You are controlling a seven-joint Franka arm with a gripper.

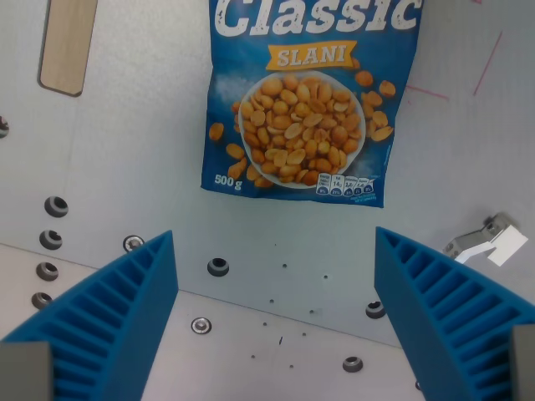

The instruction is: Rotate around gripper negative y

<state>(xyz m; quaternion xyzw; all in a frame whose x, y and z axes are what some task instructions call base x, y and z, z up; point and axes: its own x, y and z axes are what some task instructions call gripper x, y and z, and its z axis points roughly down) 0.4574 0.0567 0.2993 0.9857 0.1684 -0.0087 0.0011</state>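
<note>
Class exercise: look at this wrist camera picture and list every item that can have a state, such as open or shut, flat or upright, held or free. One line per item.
gripper: open, blue ribbed fingers wide apart, holding nothing.
peanut bag: lying flat on the table, looks sealed, not gripped, top edge out of view.
wooden strip: lying flat, free, partly cut off by the frame.
metal bracket: resting on the table, untouched.
</note>
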